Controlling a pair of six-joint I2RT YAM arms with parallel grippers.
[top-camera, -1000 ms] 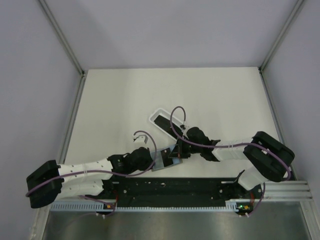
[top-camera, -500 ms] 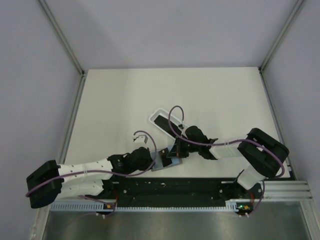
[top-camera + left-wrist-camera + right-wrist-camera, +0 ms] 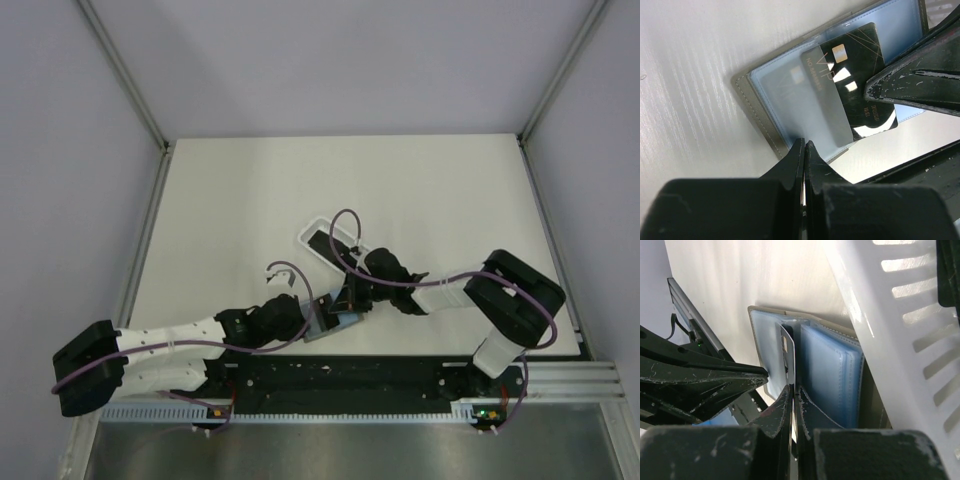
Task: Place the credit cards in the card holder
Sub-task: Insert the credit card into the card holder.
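The card holder (image 3: 775,100) lies open on the table near the front edge, grey outside and pale blue inside. My left gripper (image 3: 804,144) is shut on its near corner. A black credit card (image 3: 860,65) with gold lines sits half under a translucent sleeve of the holder. My right gripper (image 3: 792,389) is shut on that card (image 3: 788,350), seen edge-on over the holder (image 3: 830,370). In the top view both grippers, left (image 3: 312,322) and right (image 3: 348,300), meet at the holder (image 3: 335,322). A black object (image 3: 325,243) lies in the white tray.
The white translucent tray (image 3: 312,228) stands just behind the holder, its slotted wall (image 3: 880,315) close to my right gripper. The black rail (image 3: 340,375) of the arm bases runs directly in front. Purple cables loop over both wrists.
My right arm has shifted left and nearer the holder, carrying the card with it. The left arm and the holder have stayed put.
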